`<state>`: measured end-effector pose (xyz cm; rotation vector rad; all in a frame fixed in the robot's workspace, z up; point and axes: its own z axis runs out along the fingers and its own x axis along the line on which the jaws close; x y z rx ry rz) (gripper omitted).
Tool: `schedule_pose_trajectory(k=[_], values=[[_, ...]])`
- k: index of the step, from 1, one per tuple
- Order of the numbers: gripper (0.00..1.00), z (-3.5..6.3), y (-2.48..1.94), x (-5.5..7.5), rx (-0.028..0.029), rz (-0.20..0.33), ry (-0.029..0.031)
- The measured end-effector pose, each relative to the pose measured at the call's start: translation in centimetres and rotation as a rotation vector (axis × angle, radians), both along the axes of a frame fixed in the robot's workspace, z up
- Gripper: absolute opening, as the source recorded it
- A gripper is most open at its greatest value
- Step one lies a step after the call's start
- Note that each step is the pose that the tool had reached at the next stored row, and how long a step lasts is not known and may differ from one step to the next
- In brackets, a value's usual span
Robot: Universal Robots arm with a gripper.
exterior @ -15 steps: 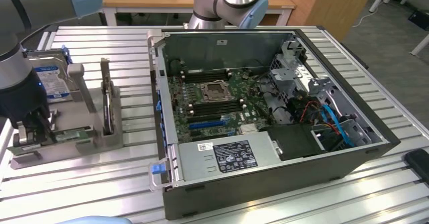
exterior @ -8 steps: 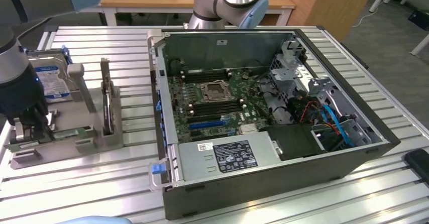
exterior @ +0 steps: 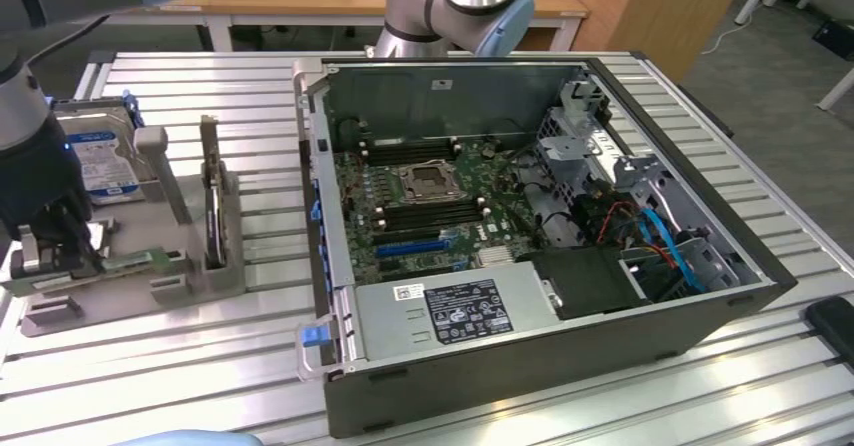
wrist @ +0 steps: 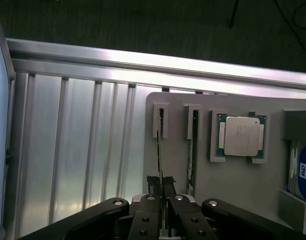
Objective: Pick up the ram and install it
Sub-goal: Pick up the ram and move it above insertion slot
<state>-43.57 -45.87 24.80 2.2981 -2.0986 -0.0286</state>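
Slatted metal desk (exterior: 174,381) bearing a grey holder (wrist: 176,150) and an open computer case (exterior: 561,376): the hand (wrist: 161,182) is closed on the ram (wrist: 160,147), already lifted from its slot, not yet installed.

Green ram (exterior: 140,262), silver processor (wrist: 241,136), grey tray (wrist: 228,190), blue-and-white drive label (exterior: 107,166).

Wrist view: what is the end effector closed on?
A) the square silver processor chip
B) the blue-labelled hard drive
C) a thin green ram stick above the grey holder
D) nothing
C: the end effector is pinched on the edge of the thin green ram stick lifted above the grey holder.
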Motion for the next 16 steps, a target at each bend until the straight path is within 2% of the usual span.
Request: schedule_pose_trajectory(k=[16], values=[[0.13,3.26,0.0,0.0,0.0,0.0,0.0013]])
